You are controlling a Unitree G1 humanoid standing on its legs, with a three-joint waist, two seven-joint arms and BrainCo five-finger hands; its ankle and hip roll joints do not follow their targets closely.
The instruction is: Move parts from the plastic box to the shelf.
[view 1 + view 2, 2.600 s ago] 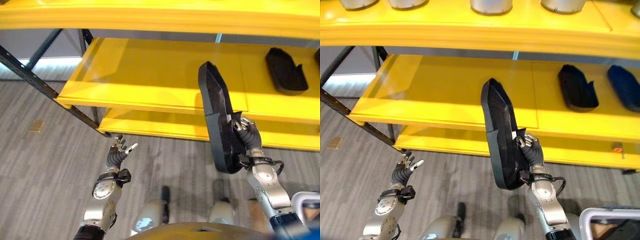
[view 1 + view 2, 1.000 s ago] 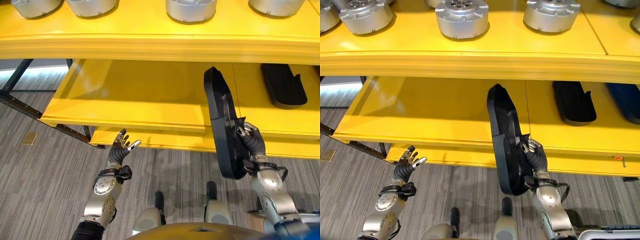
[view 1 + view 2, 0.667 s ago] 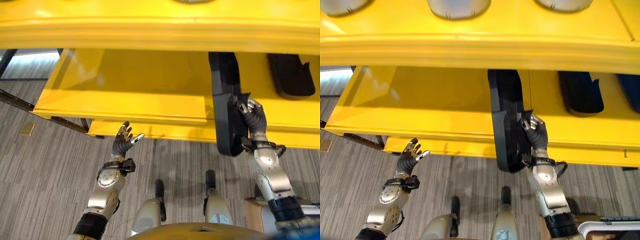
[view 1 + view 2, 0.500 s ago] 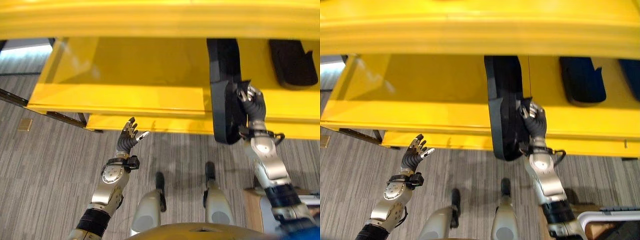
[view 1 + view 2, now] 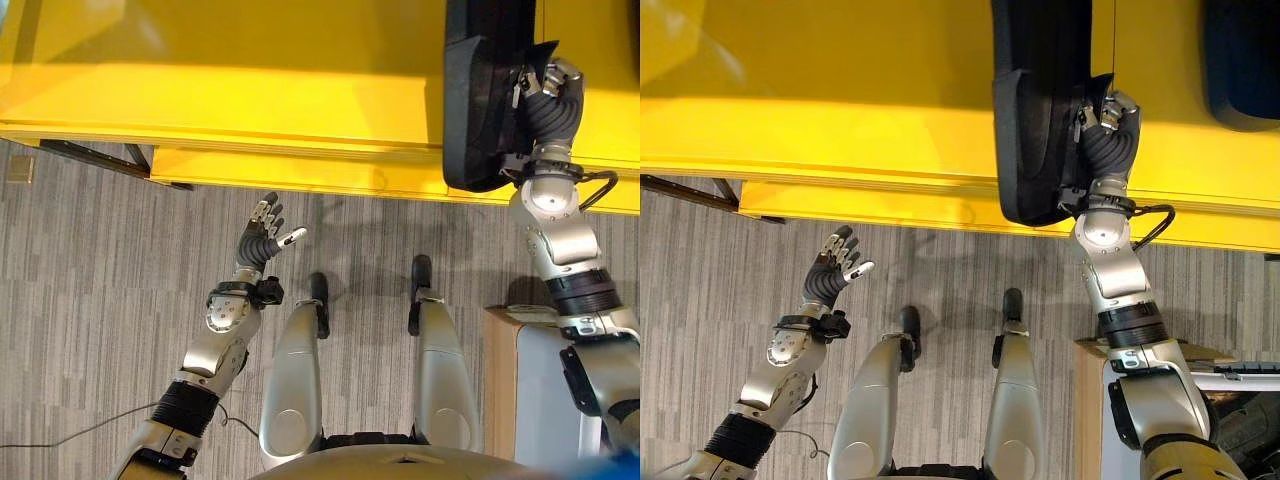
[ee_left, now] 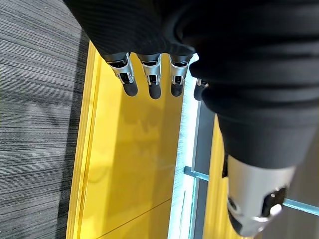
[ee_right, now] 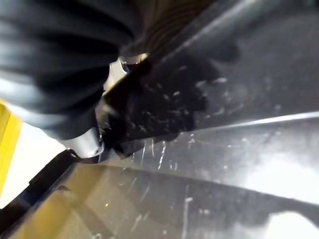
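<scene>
Now, right hand [image 5: 1108,135]: curled round black part [image 5: 1040,110] over shelf [image 5: 840,90];
left hand [image 5: 833,270]: spread, above floor [image 5: 940,270]

Below you lies grey striped carpet [image 5: 90,300]. At the far left, beside the yellow boards, a small tan square [image 5: 18,168] sits flat on it, near a dark diagonal strut [image 5: 90,157].
</scene>
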